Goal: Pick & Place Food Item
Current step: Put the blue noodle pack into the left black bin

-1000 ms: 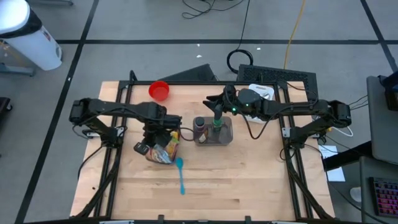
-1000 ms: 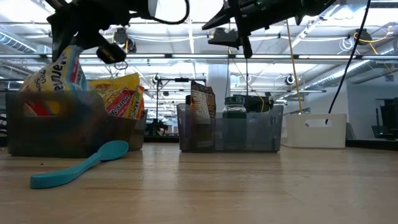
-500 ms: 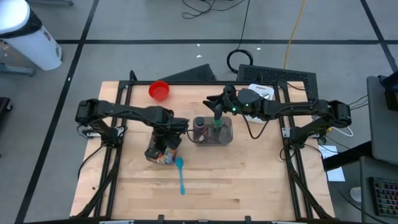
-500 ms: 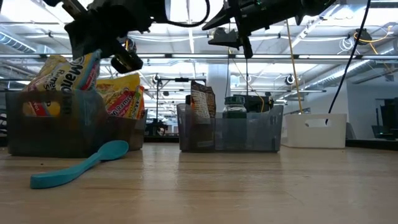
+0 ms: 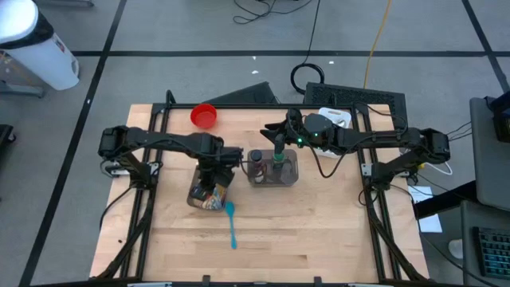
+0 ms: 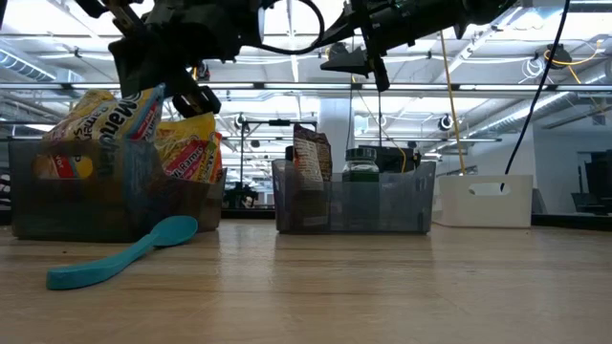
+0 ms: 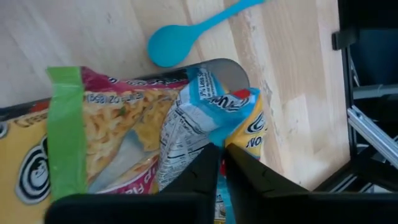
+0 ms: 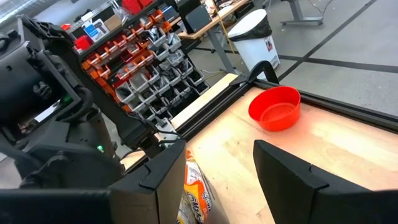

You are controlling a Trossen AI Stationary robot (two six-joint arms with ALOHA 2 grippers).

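Observation:
A yellow and blue snack bag (image 6: 107,122) stands tilted in the dark bin (image 6: 91,196) at the table's left-middle, beside other yellow packets (image 6: 188,145). My left gripper (image 7: 222,163) slants down over this bin (image 5: 205,196) and is shut on the bag's top. In the left wrist view the bag (image 7: 208,106) lies next to a green-edged noodle packet (image 7: 93,140). My right gripper (image 8: 214,171) hangs open and level above the clear bin (image 5: 273,170) in the middle, with nothing between its fingers. My left gripper pinches the snack bag's crumpled top edge (image 7: 216,138) between its two fingers. The fingers come from above, slanting down. The bag's lower part sits inside the dark bin among the other packets, and the bag leans over.
A teal spoon (image 5: 231,224) lies on the table just in front of the dark bin. A red bowl (image 5: 204,116) stands at the far left. The clear bin (image 6: 354,199) holds a dark pouch and a jar. A white box (image 6: 483,201) stands to the right.
My left gripper has gone down and toward the table's right with the snack bag and has tipped. The bag has sunk into the dark bin and now leans beside the other packets.

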